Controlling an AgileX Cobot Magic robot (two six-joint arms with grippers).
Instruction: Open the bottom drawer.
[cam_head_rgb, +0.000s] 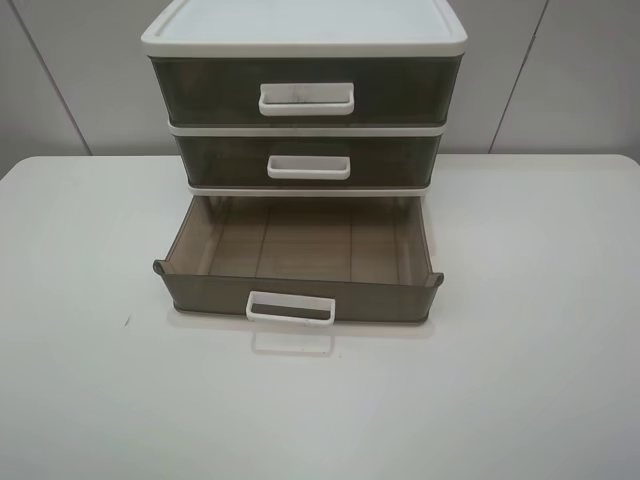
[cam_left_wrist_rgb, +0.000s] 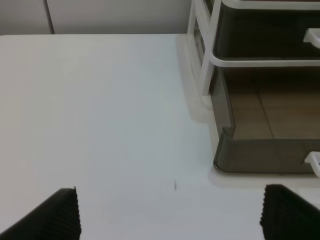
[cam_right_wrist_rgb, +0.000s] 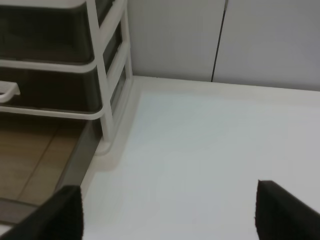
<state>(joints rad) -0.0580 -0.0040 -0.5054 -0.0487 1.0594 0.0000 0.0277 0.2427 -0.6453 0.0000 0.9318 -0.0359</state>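
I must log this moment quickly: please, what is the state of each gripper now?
Left gripper: open, holding nothing, over the table beside the bottom drawer.
Right gripper: open, holding nothing.

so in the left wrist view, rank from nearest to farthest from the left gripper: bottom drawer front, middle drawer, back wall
1. The bottom drawer front: pulled out, nearest the left gripper, on its right-finger side.
2. The middle drawer: shut in the white frame, behind the open tray.
3. The back wall: beyond the table edge, farthest.
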